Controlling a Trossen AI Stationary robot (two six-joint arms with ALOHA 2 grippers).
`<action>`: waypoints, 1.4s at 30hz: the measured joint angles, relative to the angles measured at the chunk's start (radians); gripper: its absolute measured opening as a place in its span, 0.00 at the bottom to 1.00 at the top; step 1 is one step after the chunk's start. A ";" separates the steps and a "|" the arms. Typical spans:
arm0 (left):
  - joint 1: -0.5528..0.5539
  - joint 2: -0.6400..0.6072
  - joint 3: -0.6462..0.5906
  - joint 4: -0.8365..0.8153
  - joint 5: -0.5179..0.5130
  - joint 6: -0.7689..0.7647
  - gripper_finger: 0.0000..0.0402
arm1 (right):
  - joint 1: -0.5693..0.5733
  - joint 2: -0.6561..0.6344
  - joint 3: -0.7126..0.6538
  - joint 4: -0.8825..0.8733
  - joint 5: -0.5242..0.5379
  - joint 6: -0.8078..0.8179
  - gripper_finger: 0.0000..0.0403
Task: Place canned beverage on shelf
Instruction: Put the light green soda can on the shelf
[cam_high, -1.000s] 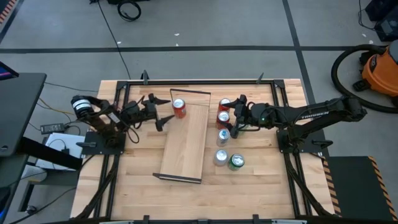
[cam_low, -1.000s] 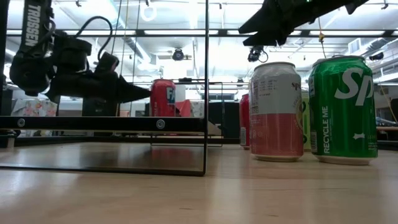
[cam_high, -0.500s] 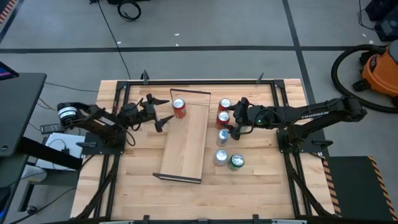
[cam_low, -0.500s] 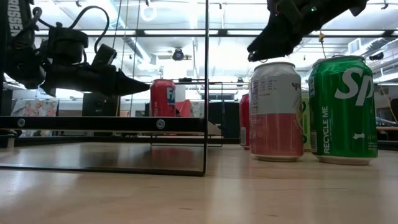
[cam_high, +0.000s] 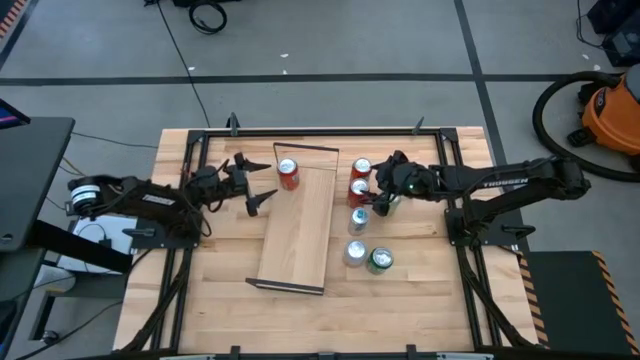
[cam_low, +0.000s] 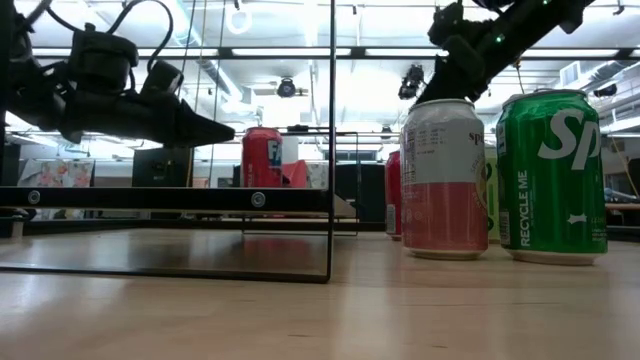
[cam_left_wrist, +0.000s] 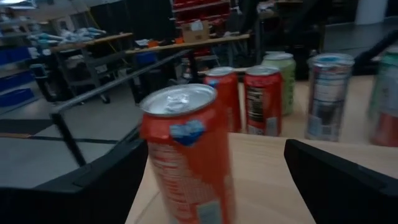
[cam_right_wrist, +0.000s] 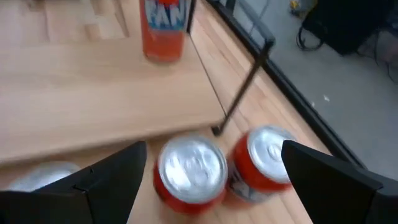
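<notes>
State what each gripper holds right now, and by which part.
Nothing is held. The left gripper is open beside the orange can on the shelf; the right gripper is open above the red cans.

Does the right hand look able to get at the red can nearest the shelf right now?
Probably yes. The right hand is open, above that red can, and nothing lies between its fingers and the can's top.

orange can (cam_high: 288, 174), green can (cam_high: 379, 260), pink-and-white can (cam_low: 443, 180), light-wood shelf (cam_high: 300, 232)

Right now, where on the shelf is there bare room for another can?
The shelf is bare from the orange can at its far end to its near frame. Crowded: the can cluster beside it, under the right gripper.
</notes>
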 joint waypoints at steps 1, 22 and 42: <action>-0.012 -0.012 0.000 -0.014 -0.017 0.000 0.97 | -0.003 0.000 0.011 -0.029 0.000 0.009 0.95; -0.193 -0.113 0.329 -0.823 -0.299 0.022 0.97 | 0.007 0.013 0.068 -0.282 0.005 0.118 0.95; -0.395 -0.345 0.364 -0.972 -0.549 -0.012 0.97 | 0.008 0.041 0.096 -0.362 -0.022 0.092 0.95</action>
